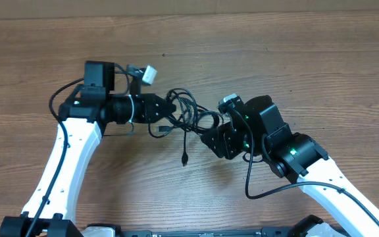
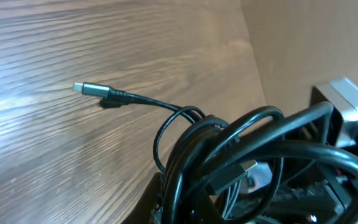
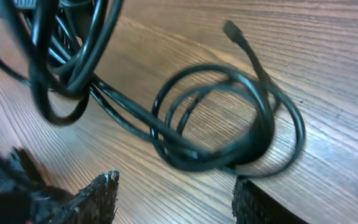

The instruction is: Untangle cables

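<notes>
Grips the cables (image 1: 188, 112) with left gripper (image 1: 170, 109) clamped shut on the tangle, near the middle of the table (image 1: 275, 52) between both arms. Holds right gripper (image 3: 176, 186) with fingers apart, just behind a coiled loop (image 3: 191, 155) hanging above the wood, clasping nothing. Shows one silver-tipped plug (image 2: 87, 88) stretched out clear of the bunch.

The cables (image 1: 188, 113) are crowding the centre between the left tool (image 1: 170, 109) and right tool (image 1: 210, 138). Open tabletop (image 1: 295, 52) is stretching across the upper frame.
</notes>
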{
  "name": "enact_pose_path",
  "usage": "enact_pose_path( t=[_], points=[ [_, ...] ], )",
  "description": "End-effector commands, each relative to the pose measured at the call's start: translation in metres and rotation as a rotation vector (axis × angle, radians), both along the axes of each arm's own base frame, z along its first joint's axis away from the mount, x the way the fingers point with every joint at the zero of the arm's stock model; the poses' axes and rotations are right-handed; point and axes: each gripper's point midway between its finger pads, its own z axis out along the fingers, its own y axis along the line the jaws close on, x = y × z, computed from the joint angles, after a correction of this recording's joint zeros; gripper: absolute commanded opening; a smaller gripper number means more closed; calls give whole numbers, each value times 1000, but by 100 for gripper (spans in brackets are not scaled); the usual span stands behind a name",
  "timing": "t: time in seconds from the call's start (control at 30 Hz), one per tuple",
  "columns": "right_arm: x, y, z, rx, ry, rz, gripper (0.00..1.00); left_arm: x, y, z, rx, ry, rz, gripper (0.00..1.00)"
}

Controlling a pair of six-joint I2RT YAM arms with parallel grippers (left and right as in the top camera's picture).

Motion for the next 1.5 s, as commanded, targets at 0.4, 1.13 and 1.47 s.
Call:
enact_pose_path(
  t=[0.4, 1.13, 1.47],
  points=[
    [26, -22, 10, 200, 265, -402, 74, 9, 24, 30, -142, 115, 145, 4],
    [34, 4, 45, 453, 380, -441, 66, -5, 11, 52, -329, 323, 133, 4],
    [44, 9, 63, 542, 366, -457, 41, -7, 10, 55, -342, 324, 120, 4]
  ],
)
